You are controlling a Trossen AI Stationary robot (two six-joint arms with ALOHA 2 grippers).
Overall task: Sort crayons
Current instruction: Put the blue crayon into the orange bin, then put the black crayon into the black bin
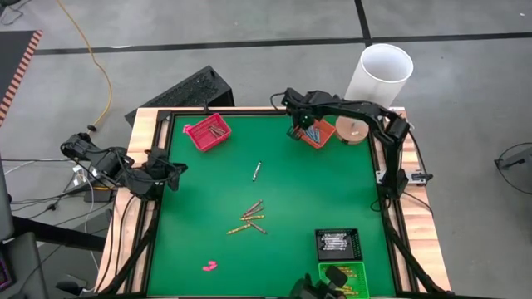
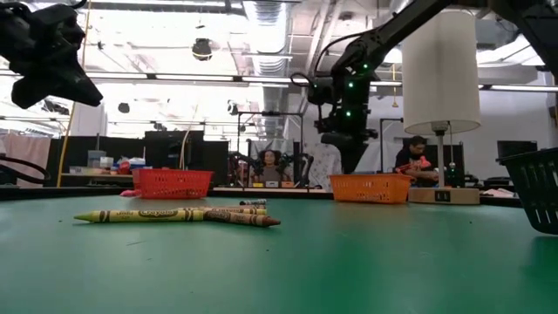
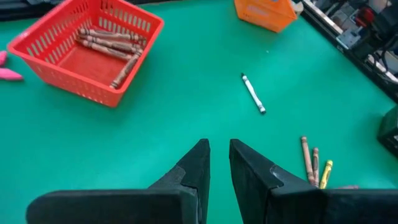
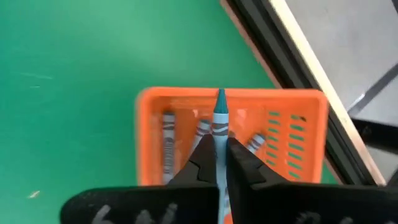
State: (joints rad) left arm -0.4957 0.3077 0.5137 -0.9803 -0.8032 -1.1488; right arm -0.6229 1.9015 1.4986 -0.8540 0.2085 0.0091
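High view straight down on worktop (image 1: 274,166); low view level across; wrist views close; all share orange basket (image 4: 231,102).

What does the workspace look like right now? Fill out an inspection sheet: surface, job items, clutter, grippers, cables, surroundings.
Surface: green mat in a wooden frame.
Job's things: loose crayons clustered mid-table; one lone crayon apart; red basket holds brownish crayons; orange basket holds blue ones; green basket and black basket near the front edge.
Clutter: pink lump on the mat.
Grippers: right gripper above the orange basket, shut on a teal crayon; left gripper waiting at the table's left edge, empty.
Cables: yellow cable on the floor.
Surroundings: white cylinder behind the table; people seated in the far room.
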